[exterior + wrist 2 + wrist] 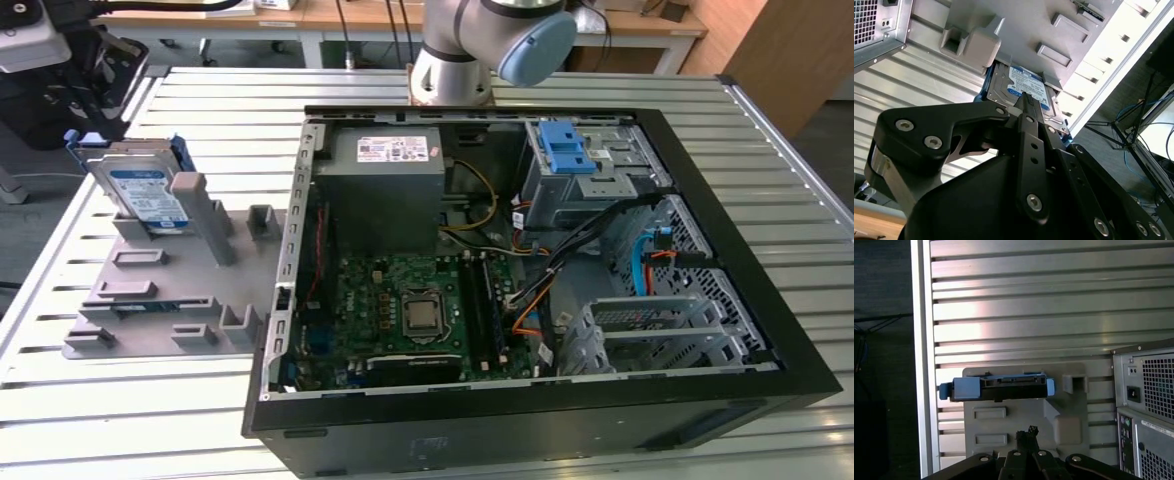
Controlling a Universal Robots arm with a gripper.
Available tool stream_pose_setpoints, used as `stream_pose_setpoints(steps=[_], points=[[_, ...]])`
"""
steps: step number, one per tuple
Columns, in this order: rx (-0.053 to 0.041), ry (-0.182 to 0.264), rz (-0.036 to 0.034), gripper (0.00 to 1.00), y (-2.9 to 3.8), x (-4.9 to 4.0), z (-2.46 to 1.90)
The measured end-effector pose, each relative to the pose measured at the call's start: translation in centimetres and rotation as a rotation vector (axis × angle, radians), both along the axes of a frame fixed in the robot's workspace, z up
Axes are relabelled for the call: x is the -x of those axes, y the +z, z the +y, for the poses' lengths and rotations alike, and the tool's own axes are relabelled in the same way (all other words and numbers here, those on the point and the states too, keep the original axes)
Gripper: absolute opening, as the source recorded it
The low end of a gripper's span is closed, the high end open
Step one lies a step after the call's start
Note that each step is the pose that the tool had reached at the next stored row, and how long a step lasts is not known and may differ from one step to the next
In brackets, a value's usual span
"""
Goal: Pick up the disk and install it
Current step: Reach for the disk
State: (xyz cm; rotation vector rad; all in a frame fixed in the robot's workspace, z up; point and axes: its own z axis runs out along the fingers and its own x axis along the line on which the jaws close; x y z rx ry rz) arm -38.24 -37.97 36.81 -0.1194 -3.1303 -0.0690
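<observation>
The disk [143, 190] stands on edge in a slot at the far end of a grey holder plate [154, 290], on the exterior view's left. It is silver with a white-and-blue label and a blue carrier frame. In the second wrist view the disk [1026, 82] lies just beyond my gripper [1026, 100]. In the first wrist view I see the disk [999, 388] edge-on, with my gripper [1029, 432] a short way off over the plate [1024, 417]. The fingers are shut with nothing between them and do not touch the disk.
An open computer case [747, 260] lies to the right of the holder plate, its motherboard exposed. Inside are a grey metal box [387, 180] with a white sticker and a drive bay holding a blue bracket [571, 152]. All rest on a slatted metal table [160, 420].
</observation>
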Motion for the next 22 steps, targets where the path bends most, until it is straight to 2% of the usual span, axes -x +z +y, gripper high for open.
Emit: stream_pose_setpoints(steps=[5,11,22], points=[[0.0001,0.0,0.0,0.11,0.0,0.2,0.0],[0.0,0.0,0.0,0.11,-0.06,1.11,0.16],[0.0,0.0,-0.0001,0.11,-0.22,2.09,0.39]])
